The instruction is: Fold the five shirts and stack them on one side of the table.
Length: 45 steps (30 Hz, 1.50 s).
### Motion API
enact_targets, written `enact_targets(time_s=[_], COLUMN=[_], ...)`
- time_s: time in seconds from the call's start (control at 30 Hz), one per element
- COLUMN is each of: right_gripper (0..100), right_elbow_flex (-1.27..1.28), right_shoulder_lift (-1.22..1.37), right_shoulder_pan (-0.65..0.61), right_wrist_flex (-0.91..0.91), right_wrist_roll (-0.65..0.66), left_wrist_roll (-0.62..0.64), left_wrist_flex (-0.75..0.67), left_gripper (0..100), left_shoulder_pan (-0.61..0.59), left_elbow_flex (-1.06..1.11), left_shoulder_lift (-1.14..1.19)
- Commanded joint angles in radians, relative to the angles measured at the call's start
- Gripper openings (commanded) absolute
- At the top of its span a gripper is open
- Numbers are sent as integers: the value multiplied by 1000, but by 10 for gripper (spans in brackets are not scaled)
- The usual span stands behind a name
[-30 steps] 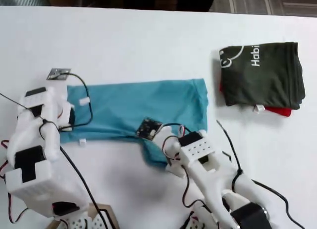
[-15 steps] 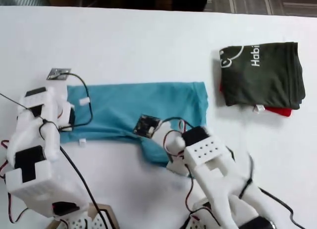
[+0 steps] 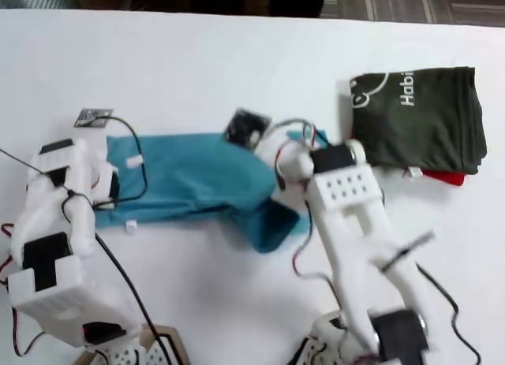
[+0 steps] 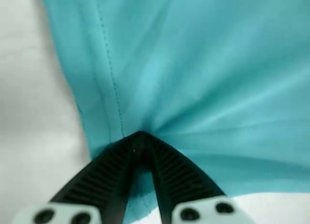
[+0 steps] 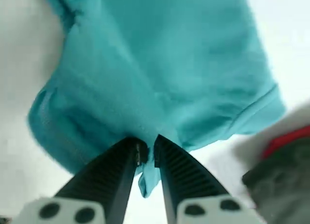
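A teal shirt (image 3: pixel 193 180) lies across the white table, partly folded, its right part bunched and lifted. My left gripper (image 4: pixel 141 142) is shut on the shirt's hemmed left edge (image 4: pixel 109 88); that arm (image 3: pixel 63 215) stands at the table's left. My right gripper (image 5: pixel 145 151) is shut on a pinch of the teal shirt (image 5: pixel 160 64) and holds it up near the shirt's far right end, under the right arm's head (image 3: pixel 300 156). A folded dark green shirt (image 3: pixel 417 117) lies on a folded red one (image 3: pixel 446 177) at the right.
The stack sits close to the right arm (image 3: pixel 355 223), with the red shirt (image 5: pixel 286 139) and dark shirt (image 5: pixel 281 180) beside the gripper in the right wrist view. Bare white table (image 3: pixel 197 65) stretches along the far side.
My right arm has swung from the shirt's near lower flap up and to the right, pulling teal cloth over with it. The left arm has stayed still.
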Motion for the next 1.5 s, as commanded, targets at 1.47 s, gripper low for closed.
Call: enact_targets(time_s=[1.47], right_gripper=[23], right_elbow_flex=[54], right_shoulder_lift=[48], right_shoulder_pan=[-12], right_wrist_flex=[22], right_wrist_roll=[-72], left_wrist_roll=[55], left_wrist_flex=[-14], left_gripper=[25], left_shoulder_pan=[-38], left_elbow_flex=[7], left_shoulder_lift=[6])
